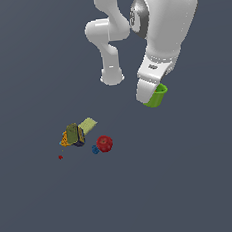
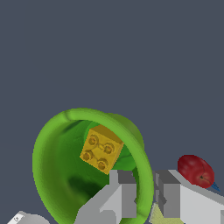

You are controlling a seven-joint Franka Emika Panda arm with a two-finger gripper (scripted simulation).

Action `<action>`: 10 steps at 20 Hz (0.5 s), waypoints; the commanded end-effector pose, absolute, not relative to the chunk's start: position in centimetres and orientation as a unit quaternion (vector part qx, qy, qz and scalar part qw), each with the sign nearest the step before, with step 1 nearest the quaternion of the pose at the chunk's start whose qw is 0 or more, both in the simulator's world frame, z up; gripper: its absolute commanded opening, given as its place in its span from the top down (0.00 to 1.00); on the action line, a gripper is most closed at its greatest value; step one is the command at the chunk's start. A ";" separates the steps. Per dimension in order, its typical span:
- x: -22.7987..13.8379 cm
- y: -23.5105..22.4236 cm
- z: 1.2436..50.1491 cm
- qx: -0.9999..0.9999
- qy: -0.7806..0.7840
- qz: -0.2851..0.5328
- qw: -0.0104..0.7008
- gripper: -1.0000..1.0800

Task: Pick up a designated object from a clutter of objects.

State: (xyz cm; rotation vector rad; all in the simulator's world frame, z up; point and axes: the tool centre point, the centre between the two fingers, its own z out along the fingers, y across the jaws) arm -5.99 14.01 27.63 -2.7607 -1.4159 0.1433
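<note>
Lime-green cup (image 1: 158, 96) is up off the desk (image 1: 184, 181), held at the end of the white arm (image 1: 165, 28), well apart from the clutter down toward the exterior view's left. Cup hangs tilted, its rim and part of its opening showing to the right of the white hand housing in the exterior view.

Wrist view: gripper (image 2: 145, 197) jaws clenched on the cup's rim — one grey finger (image 2: 120, 192) inside the cup, the other outside, green wall pinched between them. Cup (image 2: 61, 148) opening faces the camera, rim round and flared. Inside it sits an orange-yellow studded block (image 2: 101, 150), four round studs visible, resting against the inner wall.

Clutter on the desk, exterior view: red apple-like ball (image 1: 104, 143) with a small blue piece (image 1: 95, 149) touching it on the exterior view's left side. Just beside them, further to the exterior view's left, a tight pile — olive box (image 1: 72, 132) upright, pale green flat box (image 1: 87, 124) lying angled behind it, orange bit (image 1: 65, 139) at the pile's outer edge, a dark item (image 1: 79, 140) under the olive box, too small to identify. Tiny red speck (image 1: 60, 157) lies alone, near the pile.

Wrist view also catches the red ball (image 2: 196, 170) beyond the outer finger, a sliver of blue (image 2: 215, 187) beside it, and a pale yellow-green patch (image 2: 162, 217) low between the fingers.
</note>
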 end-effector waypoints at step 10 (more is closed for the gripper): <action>-8.9 11.4 38.2 -0.889 -0.456 0.045 0.018 1.00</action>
